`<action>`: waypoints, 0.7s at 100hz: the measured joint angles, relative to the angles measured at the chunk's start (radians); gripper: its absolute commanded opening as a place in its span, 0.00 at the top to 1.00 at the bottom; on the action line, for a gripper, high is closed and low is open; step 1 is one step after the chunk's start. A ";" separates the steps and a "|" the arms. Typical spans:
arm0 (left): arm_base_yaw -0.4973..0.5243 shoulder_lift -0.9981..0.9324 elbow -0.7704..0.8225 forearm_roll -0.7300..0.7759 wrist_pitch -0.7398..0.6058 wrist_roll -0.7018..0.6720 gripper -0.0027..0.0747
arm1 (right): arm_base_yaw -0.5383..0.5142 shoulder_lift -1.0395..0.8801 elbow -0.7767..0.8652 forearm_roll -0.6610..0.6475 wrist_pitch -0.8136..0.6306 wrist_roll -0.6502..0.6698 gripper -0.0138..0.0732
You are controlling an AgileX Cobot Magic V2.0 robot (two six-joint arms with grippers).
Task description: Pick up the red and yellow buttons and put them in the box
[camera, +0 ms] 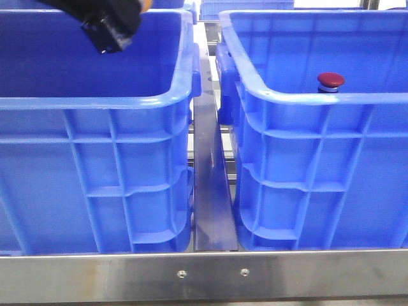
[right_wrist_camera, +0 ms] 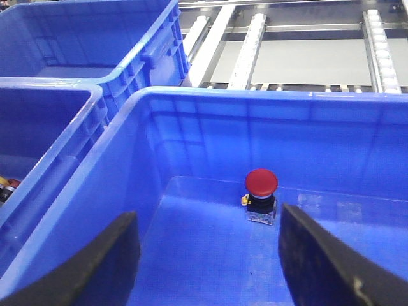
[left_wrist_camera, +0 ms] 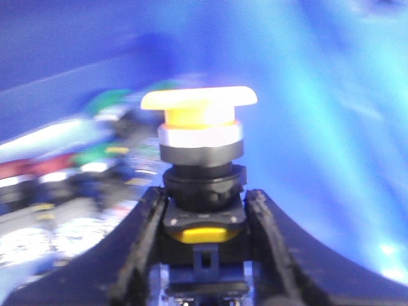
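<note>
Left wrist view, closest first: your left gripper [left_wrist_camera: 204, 255] is clamped on the yellow button [left_wrist_camera: 201, 121], fingers [left_wrist_camera: 143, 242] pinching the dark squarish body below the silver collar. Cap stands upright, clear above the jaws. Judgement: small, light, rigid part; the domed cap is smooth and would slip, so the flat-sided body is the right place to hold, and that's where you have it. Background is blurred; a heap of other buttons [left_wrist_camera: 76, 166] shows at left, too smeared to count.

Right wrist view: your right gripper [right_wrist_camera: 207, 255] is spread wide and holds nothing, both fingers at the bottom corners of the frame. Between and beyond them the red button [right_wrist_camera: 261, 194] stands upright on the floor of the right box [right_wrist_camera: 306, 102], near the far wall at centre right of the frame. That one looks placed.

Front view: the left gripper sits in the upper left corner, above the left crate [camera: 95, 102]; a sliver of yellow shows at its top edge. Red cap peeks over the near rim of the right box at upper right.

Surface: smooth moulded plastic floor, so expect a dropped button to bounce or roll; release low. Room: the box is wide open and huge against the part, the only obstacle is the thick rim. A metal divider [camera: 210, 185] runs between the two crates, roller rails [right_wrist_camera: 255, 44] beyond.
</note>
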 measured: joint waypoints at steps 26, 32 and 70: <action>-0.114 -0.014 0.004 -0.251 0.005 0.326 0.93 | 0.000 0.000 0.000 0.000 0.000 0.000 0.28; -0.129 -0.014 0.004 -0.305 0.016 0.395 0.93 | 0.000 0.000 0.000 0.000 0.000 0.000 0.28; -0.137 -0.014 0.006 -0.353 0.061 0.467 0.93 | 0.000 0.060 -0.054 0.003 0.206 0.034 0.27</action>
